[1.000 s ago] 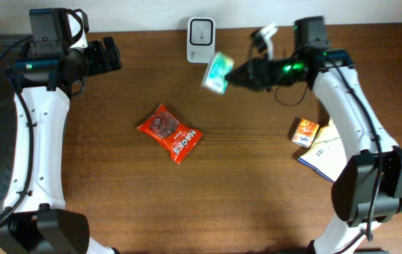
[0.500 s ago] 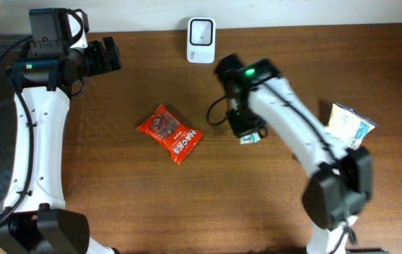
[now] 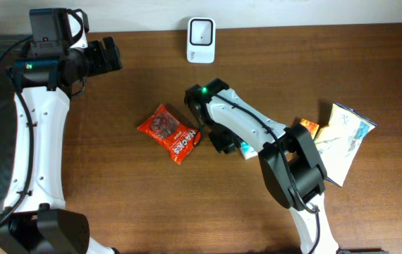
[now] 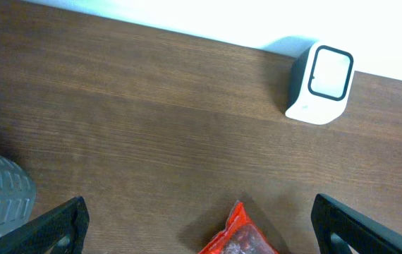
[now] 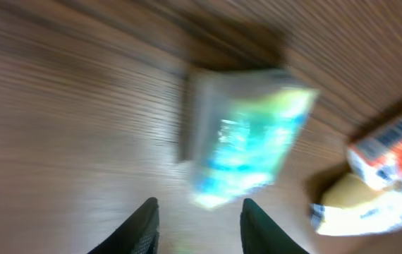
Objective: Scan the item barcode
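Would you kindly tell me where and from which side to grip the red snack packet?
Probably from straight above, pinching the red snack packet across its shorter width near the middle: it lies flat and diagonal on the table.

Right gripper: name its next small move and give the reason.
Probably keep the right gripper low beside the teal packet, to close on it again. Its jaws stand apart with only bare table between them, and the packet lies on the wood just beyond the fingertips, so nothing is held. Staying low should allow a fresh grip on the packet.
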`<state>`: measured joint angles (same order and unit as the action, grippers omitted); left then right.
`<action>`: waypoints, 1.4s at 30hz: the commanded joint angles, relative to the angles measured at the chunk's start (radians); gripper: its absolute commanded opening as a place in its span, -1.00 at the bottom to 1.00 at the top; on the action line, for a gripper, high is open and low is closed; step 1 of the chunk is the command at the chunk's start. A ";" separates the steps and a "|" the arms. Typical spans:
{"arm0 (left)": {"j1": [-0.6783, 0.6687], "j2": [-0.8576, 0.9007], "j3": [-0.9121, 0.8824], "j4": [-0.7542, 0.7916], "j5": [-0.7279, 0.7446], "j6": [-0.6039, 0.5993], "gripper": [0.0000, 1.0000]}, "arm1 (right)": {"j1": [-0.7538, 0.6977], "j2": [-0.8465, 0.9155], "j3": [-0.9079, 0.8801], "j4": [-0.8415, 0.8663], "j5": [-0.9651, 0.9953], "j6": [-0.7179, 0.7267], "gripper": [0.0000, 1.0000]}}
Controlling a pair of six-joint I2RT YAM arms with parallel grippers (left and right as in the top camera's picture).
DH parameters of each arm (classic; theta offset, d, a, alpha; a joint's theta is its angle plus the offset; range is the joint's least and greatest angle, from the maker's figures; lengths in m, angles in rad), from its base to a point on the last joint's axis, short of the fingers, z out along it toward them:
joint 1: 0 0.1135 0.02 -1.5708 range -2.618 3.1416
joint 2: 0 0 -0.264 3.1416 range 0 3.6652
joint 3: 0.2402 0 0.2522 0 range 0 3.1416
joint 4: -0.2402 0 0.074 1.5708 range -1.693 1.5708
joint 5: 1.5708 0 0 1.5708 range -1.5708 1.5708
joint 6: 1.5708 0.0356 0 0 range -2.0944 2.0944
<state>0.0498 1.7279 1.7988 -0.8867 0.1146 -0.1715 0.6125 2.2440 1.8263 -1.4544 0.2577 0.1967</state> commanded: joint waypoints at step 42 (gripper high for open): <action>-0.001 0.005 0.002 0.002 -0.004 0.017 0.98 | -0.043 -0.014 -0.111 0.153 0.050 -0.023 -0.45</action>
<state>0.0498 1.7279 1.7988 -0.8867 0.1146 -0.1715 0.5644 2.2433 1.7447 -1.3102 0.2813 0.1616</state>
